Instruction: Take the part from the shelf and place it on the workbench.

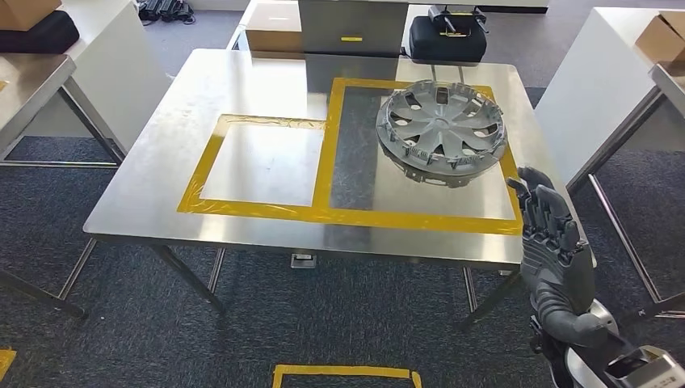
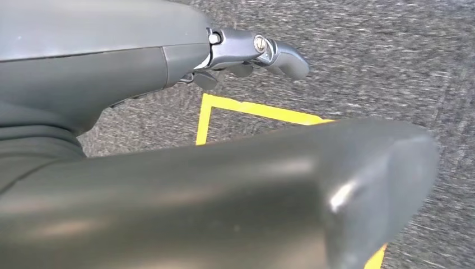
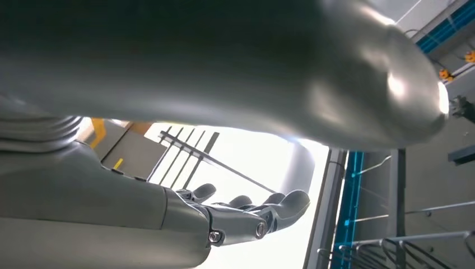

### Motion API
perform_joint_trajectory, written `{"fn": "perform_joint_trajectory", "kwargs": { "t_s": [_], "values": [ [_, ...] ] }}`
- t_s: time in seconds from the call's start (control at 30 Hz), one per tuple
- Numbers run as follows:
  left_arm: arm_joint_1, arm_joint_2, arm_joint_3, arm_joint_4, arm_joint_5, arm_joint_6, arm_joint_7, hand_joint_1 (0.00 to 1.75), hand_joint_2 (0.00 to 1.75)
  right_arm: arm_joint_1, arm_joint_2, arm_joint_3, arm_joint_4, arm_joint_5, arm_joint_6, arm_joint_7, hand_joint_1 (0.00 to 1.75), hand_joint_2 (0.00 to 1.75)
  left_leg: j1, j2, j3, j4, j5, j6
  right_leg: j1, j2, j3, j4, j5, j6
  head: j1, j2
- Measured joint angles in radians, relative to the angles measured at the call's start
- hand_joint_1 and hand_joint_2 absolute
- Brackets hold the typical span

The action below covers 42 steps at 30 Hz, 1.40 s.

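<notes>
Overhead, the right hand [image 1: 552, 242] hung spread and empty just off the bench's [image 1: 161, 174] near right edge, apart from the single grey wheel cover [image 1: 441, 131] lying far right inside the yellow tape outline [image 1: 323, 162]. At the left wrist, the left hand [image 2: 246, 53] held nothing above grey carpet [image 2: 381, 61]. At the right wrist, fingers [image 3: 263, 213] stretched loose, touching nothing.

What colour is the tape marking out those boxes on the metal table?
Yellow tape on the bare steel table, clearest in the head view.
</notes>
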<state>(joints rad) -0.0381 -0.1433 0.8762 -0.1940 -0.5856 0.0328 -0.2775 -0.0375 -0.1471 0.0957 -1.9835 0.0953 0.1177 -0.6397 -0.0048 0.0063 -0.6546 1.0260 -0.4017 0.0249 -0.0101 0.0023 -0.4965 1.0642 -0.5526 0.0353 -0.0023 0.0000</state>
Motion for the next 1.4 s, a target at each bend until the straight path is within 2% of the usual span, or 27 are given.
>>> {"fn": "perform_joint_trajectory", "kwargs": {
  "t_s": [0.07, 0.13, 0.17, 0.23, 0.3, 0.33, 0.37, 0.43, 0.5, 0.53, 0.57, 0.63, 0.67, 0.73, 0.8, 0.83, 0.9, 0.97, 1.03, 1.07, 1.13, 1.17, 1.23, 1.3, 1.33, 1.37, 1.4],
  "values": [
    [-0.001, 0.0, 0.0, 0.0, 0.0, 0.0, 0.002, 0.0, 0.0, 0.0, 0.001, 0.004, 0.0, -0.006, 0.014, 0.0, 0.0, 0.0, 0.0, -0.001, -0.004, 0.0, 0.017, -0.012, 0.006, 0.001, 0.035, -0.06, -0.015, -0.015, -0.001, 0.0],
    [0.0, 0.001, 0.002, 0.0, 0.0, 0.0, 0.006, 0.0, 0.0, 0.002, 0.001, 0.007, 0.001, -0.016, 0.029, -0.001, 0.0, 0.0, 0.003, -0.002, -0.007, -0.003, 0.027, -0.026, 0.005, -0.001, 0.023, -0.064, 0.003, -0.032, -0.001, 0.0],
    [0.001, 0.002, 0.004, 0.0, 0.0, 0.0, 0.007, 0.0, 0.0, 0.004, 0.001, 0.008, 0.001, -0.023, 0.035, 0.0, 0.0, 0.0, 0.005, -0.004, -0.014, 0.008, 0.008, -0.032, 0.004, -0.003, 0.014, -0.066, 0.016, -0.04, -0.002, 0.0],
    [0.001, 0.002, 0.008, 0.0, 0.0, 0.0, 0.01, 0.0, 0.0, 0.006, 0.001, 0.009, 0.002, -0.037, 0.044, 0.003, 0.0, 0.0, 0.009, -0.006, -0.04, 0.089, -0.083, -0.044, 0.001, -0.005, -0.013, -0.068, 0.042, -0.05, -0.006, 0.0],
    [-0.001, 0.003, 0.012, 0.0, 0.0, 0.0, 0.011, 0.0, 0.0, 0.014, 0.001, 0.009, 0.004, -0.052, 0.048, 0.004, 0.0, 0.0, 0.012, -0.006, -0.064, 0.214, -0.17, -0.053, 0.001, -0.005, -0.046, -0.067, 0.067, -0.05, -0.01, 0.0],
    [-0.001, 0.004, 0.014, 0.0, 0.0, 0.0, 0.012, 0.0, 0.0, 0.02, 0.001, 0.009, 0.006, -0.057, 0.049, 0.005, 0.0, 0.0, 0.013, -0.006, -0.064, 0.259, -0.182, -0.056, 0.001, -0.005, -0.064, -0.066, 0.079, -0.048, -0.011, 0.0],
    [-0.001, 0.005, 0.015, 0.0, 0.0, 0.0, 0.012, 0.0, 0.0, 0.028, 0.001, 0.007, 0.007, -0.062, 0.051, 0.005, 0.0, 0.0, 0.013, -0.006, -0.05, 0.274, -0.17, -0.058, 0.0, -0.006, -0.081, -0.064, 0.091, -0.046, -0.012, 0.0],
    [-0.002, 0.006, 0.017, 0.0, 0.0, 0.0, 0.012, 0.0, 0.0, 0.048, 0.001, 0.0, 0.009, -0.065, 0.055, 0.003, 0.0, 0.0, 0.015, -0.006, 0.03, 0.206, -0.121, -0.057, -0.001, -0.006, -0.11, -0.058, 0.111, -0.038, -0.013, 0.0],
    [-0.004, 0.006, 0.02, -0.001, 0.001, 0.0, 0.012, 0.0, 0.0, 0.076, 0.002, -0.018, 0.007, -0.066, 0.051, 0.0, 0.0, 0.0, 0.014, -0.01, 0.14, 0.065, -0.126, -0.049, 0.001, -0.007, -0.125, -0.053, 0.126, -0.027, -0.015, 0.0],
    [-0.005, 0.006, 0.021, -0.001, 0.001, 0.0, 0.011, 0.0, 0.0, 0.091, 0.002, -0.03, 0.006, -0.066, 0.047, -0.001, 0.0, 0.0, 0.013, -0.013, 0.174, 0.012, -0.14, -0.042, 0.002, -0.007, -0.128, -0.052, 0.134, -0.021, -0.015, 0.0],
    [-0.006, 0.006, 0.023, -0.001, 0.002, 0.0, 0.011, 0.0, 0.0, 0.107, 0.002, -0.044, 0.005, -0.065, 0.043, -0.001, 0.0, 0.0, 0.01, -0.014, 0.187, -0.015, -0.152, -0.033, 0.002, -0.007, -0.128, -0.053, 0.141, -0.014, -0.015, 0.0],
    [-0.004, 0.006, 0.025, -0.001, 0.002, 0.0, 0.01, 0.0, 0.0, 0.136, 0.002, -0.072, 0.003, -0.066, 0.039, -0.002, 0.0, 0.0, 0.008, -0.012, 0.176, -0.021, -0.143, -0.012, -0.001, -0.007, -0.13, -0.053, 0.15, 0.0, -0.013, 0.0],
    [-0.004, 0.006, 0.025, -0.001, 0.002, 0.0, 0.01, 0.0, 0.0, 0.149, 0.002, -0.085, 0.002, -0.066, 0.038, -0.002, 0.0, 0.0, 0.008, -0.008, 0.167, -0.021, -0.133, -0.002, -0.003, -0.006, -0.138, -0.044, 0.136, 0.005, -0.011, 0.0],
    [-0.004, 0.006, 0.026, -0.002, 0.002, 0.0, 0.011, 0.0, 0.0, 0.168, 0.002, -0.106, 0.001, -0.067, 0.036, 0.0, 0.0, 0.0, 0.009, -0.001, 0.142, -0.022, -0.111, 0.013, -0.005, -0.005, -0.167, 0.03, 0.053, 0.013, -0.007, 0.0],
    [-0.004, 0.007, 0.028, -0.002, 0.001, -0.001, 0.01, 0.0, 0.0, 0.191, 0.002, -0.128, 0.001, -0.068, 0.027, 0.006, 0.0, 0.0, 0.005, 0.002, 0.113, -0.021, -0.088, 0.021, -0.005, -0.005, -0.198, 0.154, -0.04, 0.017, -0.002, 0.0],
    [-0.004, 0.007, 0.029, -0.002, 0.0, -0.003, 0.01, 0.0, 0.0, 0.208, 0.004, -0.142, 0.001, -0.07, 0.023, 0.01, 0.0, 0.0, 0.003, 0.003, 0.097, -0.019, -0.077, 0.022, -0.005, -0.005, -0.202, 0.202, -0.056, 0.018, 0.0, 0.0],
    [-0.003, 0.006, 0.031, -0.002, -0.003, -0.008, 0.008, 0.0, 0.0, 0.252, 0.013, -0.178, 0.001, -0.074, 0.021, 0.018, 0.0, 0.0, -0.001, 0.002, 0.067, -0.014, -0.057, 0.023, -0.003, -0.005, -0.165, 0.21, -0.022, 0.013, 0.002, 0.0],
    [-0.003, 0.006, 0.031, -0.003, -0.009, -0.012, 0.006, 0.0, 0.0, 0.294, 0.034, -0.22, 0.0, -0.074, 0.033, 0.024, 0.0, 0.0, -0.004, 0.002, 0.042, -0.007, -0.039, 0.019, 0.003, -0.005, -0.064, 0.092, 0.015, -0.002, 0.005, 0.0],
    [-0.004, 0.006, 0.031, -0.003, -0.017, -0.012, 0.006, 0.0, 0.0, 0.331, 0.066, -0.266, 0.001, -0.066, 0.058, 0.037, 0.0, 0.0, -0.005, 0.002, 0.031, -0.002, -0.026, 0.01, 0.012, -0.008, 0.024, -0.036, 0.004, -0.016, 0.005, 0.0],
    [-0.005, 0.006, 0.031, -0.003, -0.021, -0.012, 0.005, 0.0, 0.0, 0.348, 0.085, -0.289, 0.002, -0.059, 0.073, 0.046, 0.0, 0.0, -0.005, 0.003, 0.029, -0.003, -0.018, 0.004, 0.016, -0.009, 0.041, -0.067, -0.006, -0.022, 0.005, 0.0],
    [-0.005, 0.007, 0.031, -0.003, -0.024, -0.012, 0.005, 0.0, 0.0, 0.375, 0.125, -0.336, 0.01, -0.044, 0.105, 0.063, 0.0, 0.0, -0.003, 0.004, 0.029, -0.007, -0.004, -0.009, 0.018, -0.01, 0.037, -0.08, 0.006, -0.032, 0.006, 0.0],
    [-0.005, 0.008, 0.031, -0.003, -0.026, -0.013, 0.005, 0.0, 0.0, 0.382, 0.144, -0.357, 0.017, -0.036, 0.12, 0.07, 0.0, 0.0, -0.002, 0.003, 0.025, -0.002, -0.011, -0.015, 0.015, -0.011, 0.031, -0.082, 0.017, -0.038, 0.007, 0.0],
    [-0.004, 0.011, 0.031, -0.003, -0.033, -0.014, 0.005, 0.0, 0.0, 0.39, 0.19, -0.402, 0.038, -0.014, 0.15, 0.089, 0.0, 0.0, 0.001, -0.001, 0.005, 0.057, -0.081, -0.027, 0.007, -0.012, 0.011, -0.088, 0.041, -0.048, 0.004, 0.0],
    [-0.005, 0.013, 0.031, -0.003, -0.039, -0.015, 0.006, 0.0, 0.0, 0.394, 0.241, -0.456, 0.074, 0.019, 0.187, 0.115, 0.0, 0.0, 0.006, -0.002, -0.02, 0.175, -0.178, -0.037, 0.006, -0.012, -0.017, -0.086, 0.063, -0.05, -0.001, 0.0],
    [-0.005, 0.014, 0.031, -0.003, -0.041, -0.015, 0.007, 0.0, 0.0, 0.394, 0.265, -0.486, 0.096, 0.041, 0.209, 0.125, 0.0, 0.0, 0.008, -0.002, -0.024, 0.225, -0.2, -0.041, 0.005, -0.013, -0.032, -0.085, 0.074, -0.048, -0.003, 0.0],
    [-0.005, 0.016, 0.032, -0.003, -0.043, -0.015, 0.007, 0.0, 0.0, 0.392, 0.289, -0.516, 0.12, 0.066, 0.231, 0.13, 0.0, 0.0, 0.009, -0.002, -0.017, 0.252, -0.199, -0.044, 0.004, -0.013, -0.048, -0.082, 0.084, -0.046, -0.004, 0.0],
    [-0.005, 0.016, 0.032, -0.003, -0.045, -0.015, 0.008, 0.0, 0.0, 0.387, 0.311, -0.548, 0.146, 0.095, 0.254, 0.133, 0.0, 0.0, 0.011, -0.002, 0.006, 0.245, -0.177, -0.045, 0.003, -0.013, -0.065, -0.079, 0.094, -0.043, -0.005, 0.0]
  ]
}}
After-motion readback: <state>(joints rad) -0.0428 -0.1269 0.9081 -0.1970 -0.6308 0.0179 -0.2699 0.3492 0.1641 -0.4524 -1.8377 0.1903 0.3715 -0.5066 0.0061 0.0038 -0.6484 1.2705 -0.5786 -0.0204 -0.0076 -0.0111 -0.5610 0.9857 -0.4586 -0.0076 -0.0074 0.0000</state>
